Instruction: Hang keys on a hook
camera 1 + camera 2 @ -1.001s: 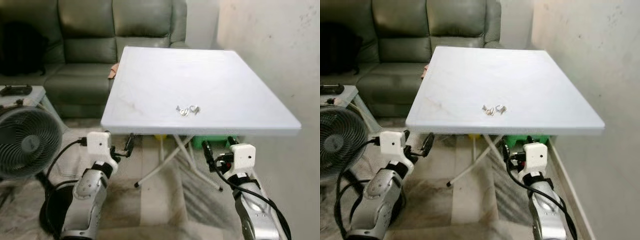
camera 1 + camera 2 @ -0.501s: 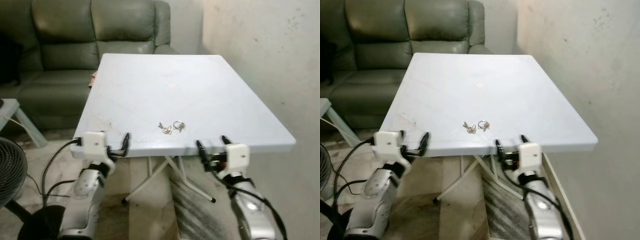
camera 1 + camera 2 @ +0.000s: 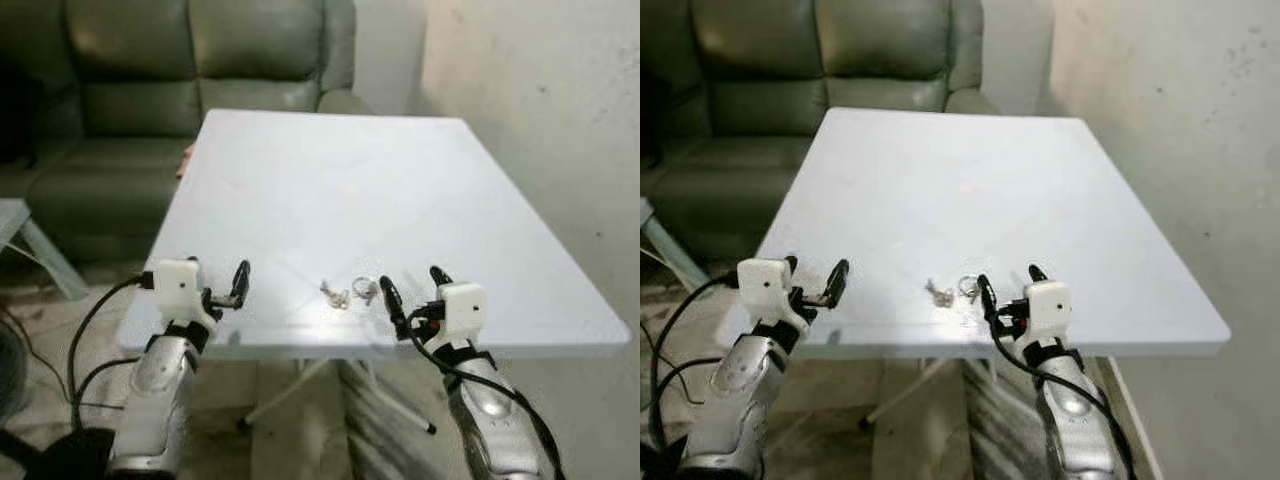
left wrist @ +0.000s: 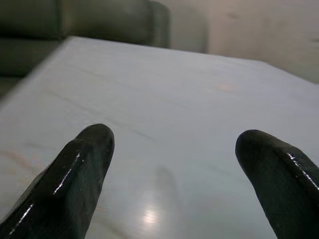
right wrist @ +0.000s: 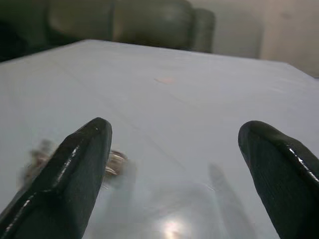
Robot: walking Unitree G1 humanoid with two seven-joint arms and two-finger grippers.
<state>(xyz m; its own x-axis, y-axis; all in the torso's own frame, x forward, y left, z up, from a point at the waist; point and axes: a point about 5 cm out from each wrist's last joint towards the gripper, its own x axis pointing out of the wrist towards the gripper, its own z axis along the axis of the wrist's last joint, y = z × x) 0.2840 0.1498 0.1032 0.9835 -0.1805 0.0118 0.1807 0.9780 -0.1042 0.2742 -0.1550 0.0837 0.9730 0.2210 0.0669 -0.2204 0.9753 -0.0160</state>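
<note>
1. Worktop (image 3: pixel 400 190): a white, square folding table with a matte surface and faint scuff marks. Its near edge faces the robot.
2. Keys (image 3: pixel 335 293): a small bunch lying flat on the worktop near the front edge, with a silver key ring (image 3: pixel 364 289) just beside them on the right gripper's side. Both rest on the surface, untouched.
3. Right gripper (image 3: pixel 412 290): fingers spread apart, nothing between them. It hovers low above the front part of the worktop, pointing away from the robot. The key ring sits just off its inner finger, towards the left gripper; the keys lie a little further that way.
4. Right wrist view: both black fingers (image 5: pixel 75 174) are set wide. The keys appear as a blurred shape (image 5: pixel 42 154) beside one finger, outside the gap, and the ring is partly hidden behind that fingertip.
5. Left gripper (image 3: pixel 228 288): also wide open and empty, held over the front corner area of the worktop. The keys lie well off to its inner side, between the two grippers but nearer the right one.
6. Left wrist view: bare worktop between the fingers (image 4: pixel 75 179), with a light reflection on the surface.
7. Surroundings: a dark green leather sofa (image 3: pixel 120 90) beyond the far edge of the worktop, and a plain pale wall (image 3: pixel 540 120) on the right gripper's side.
</note>
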